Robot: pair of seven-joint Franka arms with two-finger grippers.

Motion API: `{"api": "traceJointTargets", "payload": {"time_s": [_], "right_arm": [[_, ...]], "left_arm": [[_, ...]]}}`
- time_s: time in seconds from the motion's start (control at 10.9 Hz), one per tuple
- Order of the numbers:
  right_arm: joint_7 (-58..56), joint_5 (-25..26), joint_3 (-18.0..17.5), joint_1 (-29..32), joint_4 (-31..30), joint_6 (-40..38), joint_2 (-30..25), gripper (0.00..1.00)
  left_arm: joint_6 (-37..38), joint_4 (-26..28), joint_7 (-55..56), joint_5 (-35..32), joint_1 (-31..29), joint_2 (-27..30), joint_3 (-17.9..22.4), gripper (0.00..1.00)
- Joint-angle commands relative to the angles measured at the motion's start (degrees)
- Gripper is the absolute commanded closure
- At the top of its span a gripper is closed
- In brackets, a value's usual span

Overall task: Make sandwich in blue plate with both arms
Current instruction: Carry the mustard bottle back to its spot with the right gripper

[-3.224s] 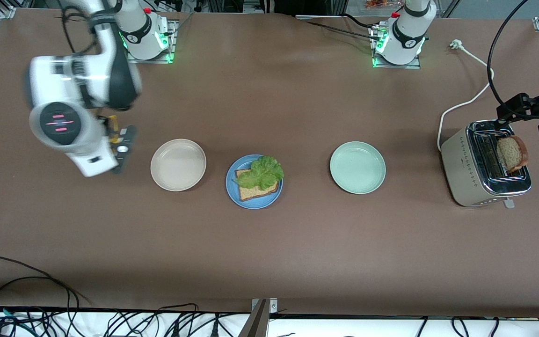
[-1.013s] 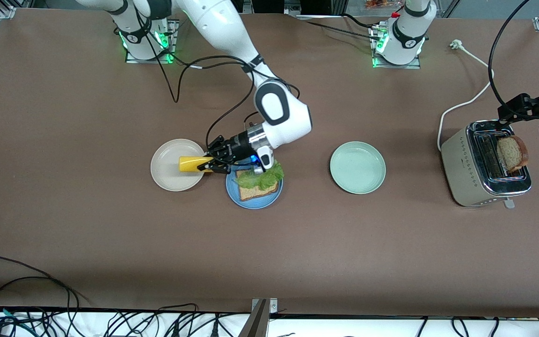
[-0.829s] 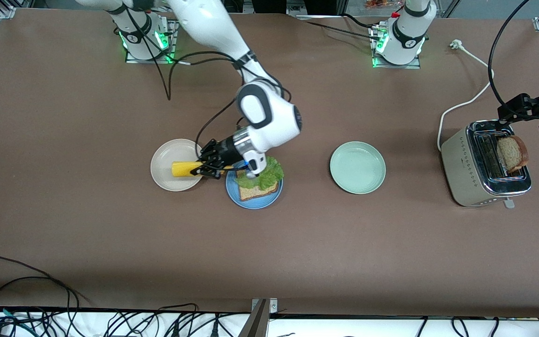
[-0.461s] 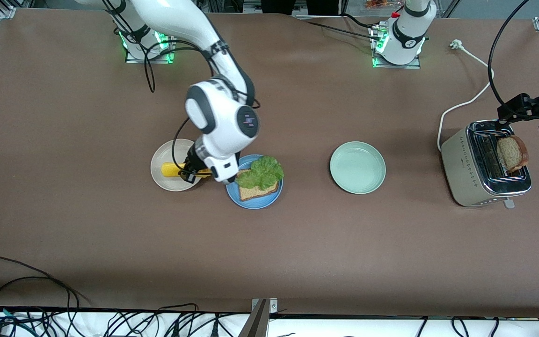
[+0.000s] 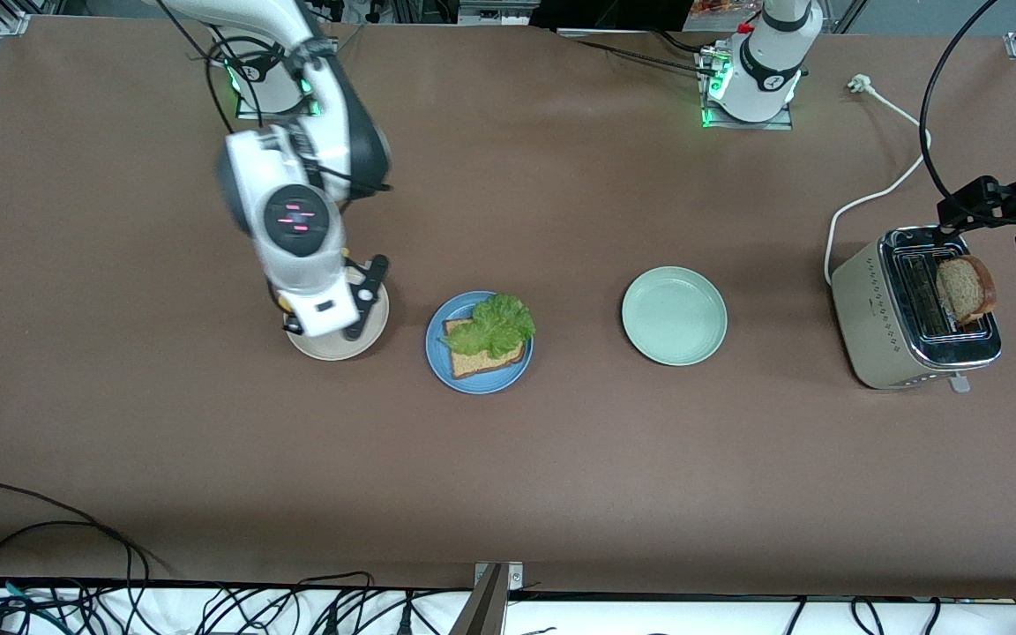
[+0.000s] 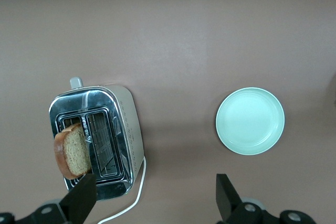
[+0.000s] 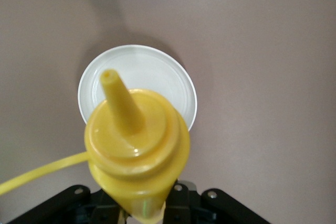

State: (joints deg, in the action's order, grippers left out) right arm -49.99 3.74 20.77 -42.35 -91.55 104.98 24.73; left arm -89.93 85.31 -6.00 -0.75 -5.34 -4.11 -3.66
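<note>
Right hand (image 7: pixel 142 211) gripping yellow bottle (image 7: pixel 136 145), beside blue plate (image 5: pixel 479 373)

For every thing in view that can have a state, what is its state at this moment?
blue plate: holds one bread slice with lettuce on top.
cream plate: nothing lies on it.
mint-green plate: empty.
toaster: a bread slice sticks up from one slot.
yellow squeeze bottle: held over the cream plate.
right gripper: shut on the bottle.
left gripper: open, waiting above the toaster.
</note>
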Motion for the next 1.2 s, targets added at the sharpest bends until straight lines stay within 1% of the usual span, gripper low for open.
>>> {"api": "traceJointTargets", "payload": {"time_s": [0.0, 0.18, 0.28, 0.37, 0.46, 0.55, 0.64, 0.74, 0.83, 0.92, 1.01, 1.11], "right_arm": [[-10.61, -7.3, -1.35, 6.38, -5.21, 2.85, -8.37, 0.82], [-20.01, -13.03, -1.0, 12.09, -5.92, 3.56, -9.95, 0.82], [-25.11, -16.88, -0.65, 14.81, -7.66, 3.83, -11.27, 0.82], [-28.73, -19.44, -0.65, 18.5, -9.51, 4.26, -12.32, 0.82], [-33.9, -20.69, -0.65, 22.19, -10.22, 4.27, -12.34, 0.82], [-40.04, -24.53, -0.65, 25.44, -10.84, 3.75, -12.34, 0.82], [-46.54, -27.35, -0.65, 28.17, -11.54, 3.57, -12.34, 0.82], [-51.3, -29.21, -0.65, 30.9, -12.16, 3.56, -12.07, 0.82], [-55.88, -32.18, -0.65, 33.19, -12.94, 3.22, -11.9, 0.82], [-60.88, -35.69, -0.65, 36.17, -14.0, 2.6, -11.37, 0.82], [-65.63, -39.21, -0.65, 38.9, -14.44, 2.6, -9.72, 0.82], [-70.03, -42.2, -0.65, 41.27, -14.62, 2.34, -8.05, 0.82]], "left_arm": [[0.9, -1.11, 0.37, -1.1, 0.33, -0.28, -0.03, 0.0], [0.9, -1.2, 0.28, -1.27, 0.42, -0.2, -0.2, 0.0], [0.9, -1.37, 0.2, -1.88, 0.42, -0.11, -0.46, 0.0], [0.9, -1.46, 0.2, -1.89, 0.24, 0.07, -0.55, 0.0], [0.9, -1.9, 0.2, -1.89, 0.15, 0.59, -0.55, 0.0], [0.9, -2.86, 0.2, -1.89, 0.15, 0.68, -0.64, 0.0], [0.9, -3.3, -0.67, -1.71, 0.07, 0.68, -0.38, 0.0], [0.9, -3.4, -0.86, -1.71, 0.24, 0.6, -0.12, 0.0], [0.9, -3.4, -0.68, -1.89, 0.24, 0.86, -0.11, 0.0], [0.38, -2.35, -0.77, -2.5, 0.24, 2.77, -0.2, 0.0], [0.2, -1.12, -0.77, -2.94, -0.19, 4.79, -0.12, 0.0], [-0.15, -0.94, -0.77, -3.03, -0.28, 4.81, -0.03, 0.0]]}}
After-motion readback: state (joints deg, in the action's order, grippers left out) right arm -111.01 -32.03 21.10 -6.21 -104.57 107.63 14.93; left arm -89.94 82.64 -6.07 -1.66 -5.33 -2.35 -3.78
